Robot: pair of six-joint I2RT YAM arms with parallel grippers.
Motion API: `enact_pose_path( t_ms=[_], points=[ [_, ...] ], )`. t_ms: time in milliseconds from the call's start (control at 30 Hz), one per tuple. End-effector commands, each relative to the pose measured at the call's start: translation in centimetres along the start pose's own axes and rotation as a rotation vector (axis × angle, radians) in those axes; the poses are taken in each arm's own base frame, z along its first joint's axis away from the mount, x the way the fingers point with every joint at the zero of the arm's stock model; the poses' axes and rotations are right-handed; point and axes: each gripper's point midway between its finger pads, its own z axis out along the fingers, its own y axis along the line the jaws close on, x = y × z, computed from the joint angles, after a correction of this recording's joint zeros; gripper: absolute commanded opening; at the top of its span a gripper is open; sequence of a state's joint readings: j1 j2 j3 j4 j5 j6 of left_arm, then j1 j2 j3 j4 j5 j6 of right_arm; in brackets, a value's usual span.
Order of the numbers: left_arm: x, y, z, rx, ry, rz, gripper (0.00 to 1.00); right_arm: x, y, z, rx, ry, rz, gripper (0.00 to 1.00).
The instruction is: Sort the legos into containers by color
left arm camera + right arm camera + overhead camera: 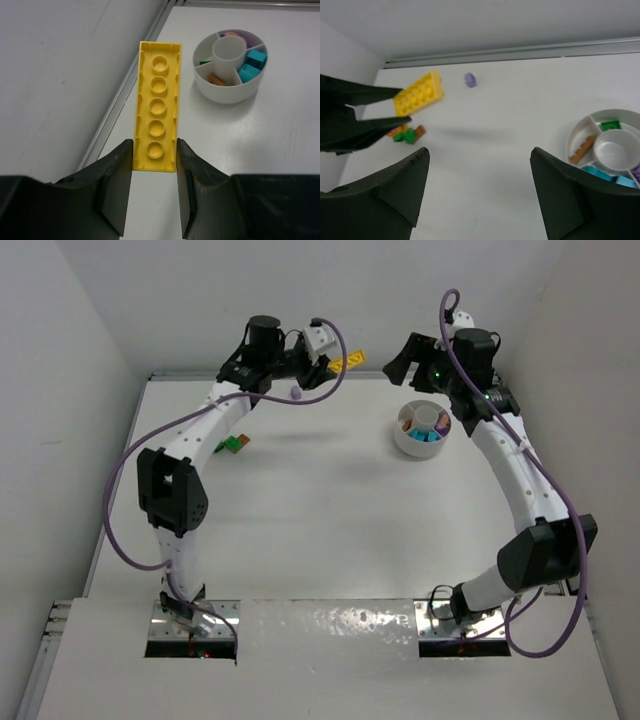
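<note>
One yellow brick (157, 100) is pinched by its near end in our left gripper (154, 148), held in the air, well apart from the dish (227, 96). We judge this the carry step: next our right gripper takes hold of it, then the left lets go. Our right gripper (480, 155) hangs spread wide, holding nothing. A purple brick (470, 80) and a small cluster (407, 134) lie unsorted.

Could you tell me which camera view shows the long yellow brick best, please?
The left wrist view: the yellow brick fills the centre, five studs plain, its near end clamped in the left gripper. Top external shows only a small yellow speck; the right wrist view shows it larger, tilted.
</note>
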State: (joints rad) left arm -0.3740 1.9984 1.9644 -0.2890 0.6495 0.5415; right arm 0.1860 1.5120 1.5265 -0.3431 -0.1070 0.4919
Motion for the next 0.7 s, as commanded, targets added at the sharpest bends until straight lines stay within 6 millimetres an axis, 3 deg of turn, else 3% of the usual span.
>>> enact_pose_path(
  t_ms=[0,33,100,267,500,667],
  points=[
    [0.5,-3.1,-1.1,0.127,-0.026,0.069,0.00,-0.5,3.8,1.0,-0.214,-0.007,0.102,0.81],
    [-0.6,-3.6,-1.7,0.124,-0.039,0.104,0.00,-0.3,4.3,1.0,-0.249,-0.002,0.113,0.82],
    [0.3,-4.4,-2.0,0.128,-0.028,0.125,0.00,-0.1,4.9,1.3,-0.297,-0.022,0.146,0.81],
    [-1.0,-5.0,-2.5,0.115,-0.069,0.107,0.00,1.5,6.6,1.8,-0.427,0.011,0.214,0.73],
    [-1.9,-6.4,-2.5,0.161,-0.115,0.060,0.00,5.0,5.5,3.7,-0.398,0.095,0.236,0.67],
    [-1.6,-7.7,-2.6,0.195,-0.116,0.056,0.00,5.4,5.3,4.8,-0.373,0.107,0.217,0.63]
  ],
)
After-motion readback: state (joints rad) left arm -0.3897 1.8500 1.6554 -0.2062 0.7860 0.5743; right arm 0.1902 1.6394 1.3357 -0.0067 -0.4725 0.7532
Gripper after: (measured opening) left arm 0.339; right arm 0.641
